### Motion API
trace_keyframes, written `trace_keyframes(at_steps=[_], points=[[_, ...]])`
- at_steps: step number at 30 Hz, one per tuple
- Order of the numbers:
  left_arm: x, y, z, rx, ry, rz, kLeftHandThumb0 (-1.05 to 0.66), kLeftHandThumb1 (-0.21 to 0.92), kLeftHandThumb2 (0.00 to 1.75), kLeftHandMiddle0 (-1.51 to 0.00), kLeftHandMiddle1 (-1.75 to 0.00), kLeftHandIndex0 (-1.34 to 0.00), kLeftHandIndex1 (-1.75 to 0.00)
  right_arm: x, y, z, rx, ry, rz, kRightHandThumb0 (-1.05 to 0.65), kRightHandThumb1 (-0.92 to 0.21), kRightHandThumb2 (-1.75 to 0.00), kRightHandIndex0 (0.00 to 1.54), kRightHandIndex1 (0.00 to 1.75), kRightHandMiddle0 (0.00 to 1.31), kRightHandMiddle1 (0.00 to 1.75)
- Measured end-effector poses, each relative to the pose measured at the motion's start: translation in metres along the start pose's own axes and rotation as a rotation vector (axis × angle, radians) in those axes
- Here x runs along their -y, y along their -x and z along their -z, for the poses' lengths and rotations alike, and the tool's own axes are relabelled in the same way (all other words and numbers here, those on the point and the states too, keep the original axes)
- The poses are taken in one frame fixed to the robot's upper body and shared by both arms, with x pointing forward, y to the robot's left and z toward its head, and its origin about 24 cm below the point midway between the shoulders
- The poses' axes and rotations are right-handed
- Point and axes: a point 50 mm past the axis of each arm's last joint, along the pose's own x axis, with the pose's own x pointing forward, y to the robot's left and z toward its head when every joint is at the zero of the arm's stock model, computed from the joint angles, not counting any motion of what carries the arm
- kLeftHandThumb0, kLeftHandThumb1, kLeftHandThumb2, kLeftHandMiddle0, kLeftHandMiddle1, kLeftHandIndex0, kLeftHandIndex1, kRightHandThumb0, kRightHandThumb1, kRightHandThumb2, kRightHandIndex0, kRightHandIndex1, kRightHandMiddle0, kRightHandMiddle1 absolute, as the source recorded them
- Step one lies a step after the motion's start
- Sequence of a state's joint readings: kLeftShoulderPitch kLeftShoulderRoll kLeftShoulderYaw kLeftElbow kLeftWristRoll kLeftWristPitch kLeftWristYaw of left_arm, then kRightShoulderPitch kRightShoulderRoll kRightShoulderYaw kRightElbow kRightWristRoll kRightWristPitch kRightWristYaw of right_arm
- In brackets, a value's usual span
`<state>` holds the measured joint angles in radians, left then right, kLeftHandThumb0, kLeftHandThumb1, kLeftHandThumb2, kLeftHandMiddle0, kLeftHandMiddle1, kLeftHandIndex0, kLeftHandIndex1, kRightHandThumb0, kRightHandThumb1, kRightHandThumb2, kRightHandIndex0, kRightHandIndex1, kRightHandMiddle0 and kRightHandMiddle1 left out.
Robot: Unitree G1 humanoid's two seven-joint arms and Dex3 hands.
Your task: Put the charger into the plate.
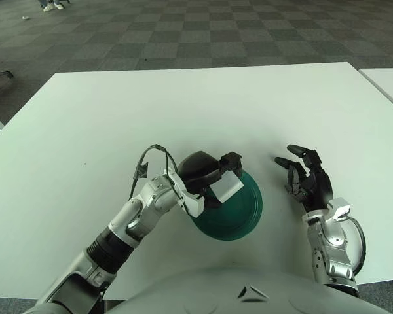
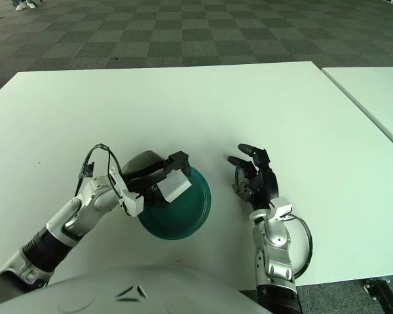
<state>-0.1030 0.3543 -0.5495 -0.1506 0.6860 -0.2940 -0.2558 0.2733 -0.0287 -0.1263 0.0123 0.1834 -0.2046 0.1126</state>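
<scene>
A dark green plate (image 1: 239,212) lies on the white table near its front edge. My left hand (image 1: 203,173) is over the plate's left part and is shut on a white block-shaped charger (image 1: 226,186), holding it just above the plate. The same charger (image 2: 176,186) and plate (image 2: 187,212) show in the right eye view. My right hand (image 1: 306,176) is to the right of the plate with its fingers spread, holding nothing.
The white table (image 1: 203,111) stretches far ahead and to both sides. A second white table (image 1: 388,82) stands at the right, across a narrow gap. Grey checkered carpet lies beyond.
</scene>
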Motion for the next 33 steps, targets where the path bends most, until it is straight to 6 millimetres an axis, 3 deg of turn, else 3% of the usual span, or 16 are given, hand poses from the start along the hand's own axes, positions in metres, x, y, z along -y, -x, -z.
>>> trace_keyframes(at_steps=[4, 5, 6, 8, 9, 10, 11, 12, 13, 15, 17, 23, 33], points=[[0.003, 0.0, 0.0, 0.007, 0.004, 0.008, -0.43, 0.48, 1.09, -0.88, -1.75, -0.48, -1.75, 0.0, 0.0, 0.0, 0.0, -0.007, -0.002, -0.52, -0.66, -0.77, 0.3, 0.88, 0.02, 1.16], [0.003, 0.0, 0.0, 0.009, 0.003, 0.008, -0.59, 0.63, 0.87, -0.76, -1.75, -0.37, -1.74, 0.0, 0.0, 0.0, 0.0, -0.01, -0.003, -0.51, -0.66, -0.77, 0.3, 0.88, 0.03, 1.17], [0.002, 0.0, 0.0, 0.009, 0.002, 0.009, -0.66, 0.69, 0.79, -0.65, -1.75, -0.32, -1.73, 0.0, -0.001, 0.0, 0.0, -0.017, -0.005, -0.5, -0.66, -0.78, 0.3, 0.89, 0.03, 1.18], [0.003, 0.001, 0.0, 0.009, 0.0, 0.012, -0.86, 0.82, 0.63, -0.32, -1.58, -0.16, -1.66, 0.0, -0.002, 0.0, -0.001, -0.035, -0.01, -0.48, -0.65, -0.8, 0.31, 0.88, 0.02, 1.2], [0.003, 0.001, 0.0, 0.009, -0.003, 0.016, -0.89, 0.84, 0.61, -0.28, -1.56, -0.14, -1.65, 0.0, -0.002, 0.0, -0.001, -0.041, -0.013, -0.47, -0.65, -0.81, 0.31, 0.88, 0.02, 1.2], [0.003, 0.001, 0.0, 0.008, -0.007, 0.02, -0.95, 0.87, 0.6, -0.19, -1.3, -0.09, -1.48, 0.0, -0.003, 0.0, -0.001, -0.044, -0.016, -0.47, -0.66, -0.82, 0.31, 0.88, 0.02, 1.2], [0.003, 0.002, 0.0, 0.007, -0.014, 0.024, -0.98, 0.89, 0.63, -0.14, -0.95, -0.06, -1.16, 0.0, -0.003, 0.0, -0.001, -0.046, -0.018, -0.46, -0.67, -0.83, 0.31, 0.87, 0.02, 1.2], [0.002, 0.003, 0.0, 0.007, -0.024, 0.03, -1.0, 0.9, 0.64, -0.14, -0.79, -0.04, -1.05, 0.0, -0.004, 0.0, -0.002, -0.046, -0.02, -0.45, -0.67, -0.83, 0.32, 0.86, 0.02, 1.2], [0.002, 0.003, -0.001, 0.007, -0.043, 0.039, -1.02, 0.9, 0.67, -0.12, -0.54, -0.03, -0.81, 0.0, -0.004, 0.0, -0.003, -0.044, -0.023, -0.45, -0.68, -0.83, 0.32, 0.84, 0.02, 1.19], [0.001, 0.005, -0.001, 0.008, -0.07, 0.057, -1.03, 0.91, 0.72, -0.1, -0.25, -0.01, -0.53, 0.0, -0.006, 0.0, -0.007, -0.04, -0.027, -0.45, -0.7, -0.83, 0.33, 0.82, 0.02, 1.18], [0.0, 0.007, -0.002, 0.009, -0.096, 0.075, -1.04, 0.92, 0.75, -0.08, -0.14, -0.01, -0.38, 0.0, -0.007, 0.0, -0.013, -0.032, -0.031, -0.44, -0.72, -0.83, 0.34, 0.8, 0.02, 1.17], [-0.002, 0.01, -0.003, 0.014, -0.146, 0.127, -1.05, 0.92, 0.81, -0.01, -0.02, 0.0, -0.08, 0.001, -0.009, 0.0, -0.021, -0.014, -0.031, -0.44, -0.74, -0.82, 0.35, 0.76, 0.02, 1.16], [-0.004, 0.015, -0.004, 0.033, -0.256, 0.23, -1.05, 0.92, 0.76, 0.0, 0.0, 0.0, 0.0, 0.0, -0.01, 0.0, -0.023, 0.0, -0.022, -0.44, -0.73, -0.81, 0.34, 0.75, 0.07, 1.2]])
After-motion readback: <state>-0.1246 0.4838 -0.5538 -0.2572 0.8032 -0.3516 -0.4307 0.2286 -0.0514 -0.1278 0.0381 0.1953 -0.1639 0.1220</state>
